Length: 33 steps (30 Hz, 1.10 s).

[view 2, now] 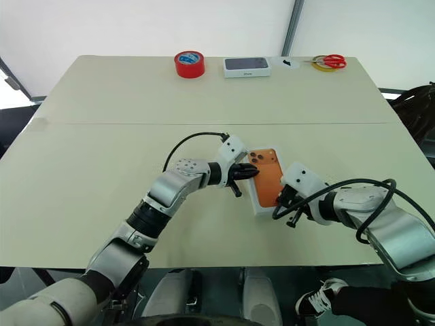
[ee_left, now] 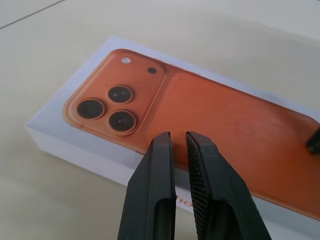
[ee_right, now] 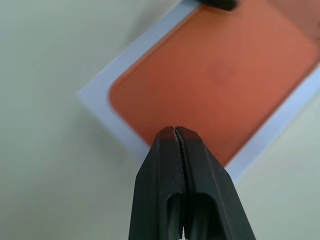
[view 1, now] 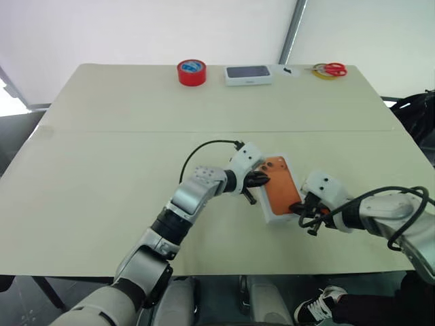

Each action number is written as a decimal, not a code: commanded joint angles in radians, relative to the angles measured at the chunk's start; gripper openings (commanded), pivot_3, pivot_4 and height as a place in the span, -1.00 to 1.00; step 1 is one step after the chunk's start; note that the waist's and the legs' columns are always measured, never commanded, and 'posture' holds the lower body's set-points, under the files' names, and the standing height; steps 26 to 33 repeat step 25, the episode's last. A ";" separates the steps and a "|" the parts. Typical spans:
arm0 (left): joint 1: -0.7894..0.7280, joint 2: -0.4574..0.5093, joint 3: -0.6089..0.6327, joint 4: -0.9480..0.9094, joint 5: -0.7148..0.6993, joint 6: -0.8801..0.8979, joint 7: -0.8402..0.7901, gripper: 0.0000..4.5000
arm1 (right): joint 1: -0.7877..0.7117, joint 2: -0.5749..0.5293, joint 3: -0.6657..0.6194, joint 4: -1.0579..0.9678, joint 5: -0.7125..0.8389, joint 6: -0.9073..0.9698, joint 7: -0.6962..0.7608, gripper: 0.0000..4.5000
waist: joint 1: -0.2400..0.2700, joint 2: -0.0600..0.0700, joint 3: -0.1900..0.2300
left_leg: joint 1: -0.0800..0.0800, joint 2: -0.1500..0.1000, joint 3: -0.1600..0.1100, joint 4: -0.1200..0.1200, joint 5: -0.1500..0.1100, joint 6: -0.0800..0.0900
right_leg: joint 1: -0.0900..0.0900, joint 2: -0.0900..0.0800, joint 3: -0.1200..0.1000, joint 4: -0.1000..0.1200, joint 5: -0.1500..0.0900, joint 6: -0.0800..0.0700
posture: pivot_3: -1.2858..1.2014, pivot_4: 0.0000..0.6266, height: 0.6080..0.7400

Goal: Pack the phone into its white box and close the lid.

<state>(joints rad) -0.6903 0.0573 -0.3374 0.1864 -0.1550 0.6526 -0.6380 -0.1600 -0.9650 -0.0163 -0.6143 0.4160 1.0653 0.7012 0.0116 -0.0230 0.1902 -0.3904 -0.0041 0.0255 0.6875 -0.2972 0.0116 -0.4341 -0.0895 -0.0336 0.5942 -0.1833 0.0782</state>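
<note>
The white box [view 1: 281,187] lies near the table's front, between my two grippers. The lid [ee_left: 225,120] sits on it; its top face carries an orange picture of a phone's back with three lenses inside a white border. The phone itself is hidden. My left gripper [view 1: 262,180] is at the box's left long edge near the lens end, fingers [ee_left: 155,165] almost together with nothing between them. Over the box's near end, by its right corner [ee_right: 150,150], my right gripper [ee_right: 175,129] hangs shut and empty.
At the table's far edge stand a red tape roll [view 1: 192,72], a white box with a dark top face [view 1: 249,75], and red-handled scissors [view 1: 329,69] on a yellow ring. A seam [view 1: 136,130] crosses the table. A black cable loops over each wrist.
</note>
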 commanded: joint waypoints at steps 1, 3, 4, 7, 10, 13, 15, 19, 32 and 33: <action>0.016 0.051 0.107 -0.108 -0.028 -0.006 0.027 -0.77 | -0.044 0.023 -0.097 0.049 -0.018 -0.084 -0.030 -0.98 | 0.001 0.000 0.000 | 0.000 0.000 0.000 0.000 0.000 0.000 | 0.000 0.000 0.000 0.000 0.000 0.000 | 0.03 -0.52 0.95; 0.050 0.126 0.208 -0.192 -0.044 -0.011 0.049 -0.77 | -0.081 0.048 -0.131 0.117 -0.062 -0.208 -0.061 -0.98 | -0.002 0.000 0.000 | -0.001 0.000 0.000 0.000 0.000 0.000 | -0.001 0.001 0.000 0.001 0.001 0.001 | 0.03 -0.52 0.95; 0.067 0.160 0.252 -0.225 -0.051 -0.010 0.061 -0.77 | -0.104 0.060 -0.144 0.155 -0.072 -0.244 -0.071 -0.98 | -0.004 0.000 0.000 | 0.000 0.001 0.000 0.000 0.000 0.000 | -0.001 0.001 0.000 0.001 0.001 0.002 | 0.03 -0.52 0.95; 0.127 0.246 0.350 -0.303 -0.062 -0.005 0.090 -0.77 | -0.176 0.096 -0.184 0.288 -0.049 -0.279 -0.067 -0.98 | -0.001 0.001 0.000 | 0.000 0.001 0.000 -0.001 0.000 0.000 | -0.002 0.001 0.000 0.001 0.002 0.003 | 0.03 -0.52 0.95; 0.216 0.352 0.433 -0.356 -0.054 -0.023 0.090 -0.77 | -0.222 0.128 -0.218 0.423 -0.040 -0.357 -0.047 -0.98 | 0.003 0.000 0.000 | 0.000 0.001 0.000 -0.001 0.000 0.000 | -0.001 0.001 0.000 0.001 0.002 0.003 | 0.03 -0.52 0.95; 0.281 0.410 0.471 -0.377 -0.051 -0.038 0.101 -0.77 | -0.251 0.142 -0.216 0.528 -0.054 -0.425 -0.028 -0.98 | 0.004 0.000 0.000 | 0.000 -0.001 0.001 -0.001 0.000 0.000 | 0.000 -0.001 0.000 0.000 0.002 0.003 | 0.03 -0.52 0.95; 0.336 0.443 0.515 -0.400 -0.066 -0.039 0.101 -0.77 | -0.252 0.151 -0.211 0.570 -0.044 -0.454 -0.001 -0.98 | 0.001 0.000 0.000 | 0.000 -0.002 0.001 -0.001 0.000 0.000 | 0.000 -0.002 0.000 0.000 0.002 0.002 | 0.03 -0.52 0.95; 0.407 0.459 0.559 -0.446 -0.088 -0.028 0.118 -0.77 | -0.227 0.154 -0.208 0.602 -0.041 -0.508 0.049 -0.98 | 0.001 0.000 0.000 | 0.000 -0.001 0.001 -0.001 0.000 0.000 | 0.000 -0.002 0.000 0.001 0.002 0.003 | 0.03 -0.52 0.95; 0.471 0.431 0.586 -0.506 -0.109 -0.015 0.166 -0.77 | -0.237 0.184 -0.189 0.599 0.013 -0.492 0.124 -0.98 | 0.000 0.000 0.000 | 0.000 -0.001 0.001 -0.001 0.000 0.000 | 0.000 -0.002 0.000 0.001 0.002 0.003 | 0.03 -0.52 0.95; 0.471 0.431 0.586 -0.506 -0.109 -0.015 0.166 -0.77 | -0.237 0.184 -0.189 0.599 0.013 -0.492 0.124 -0.98 | 0.000 0.000 0.000 | 0.000 -0.001 0.001 -0.001 0.000 0.000 | 0.000 -0.002 0.000 0.001 0.002 0.003 | 0.03 -0.52 0.95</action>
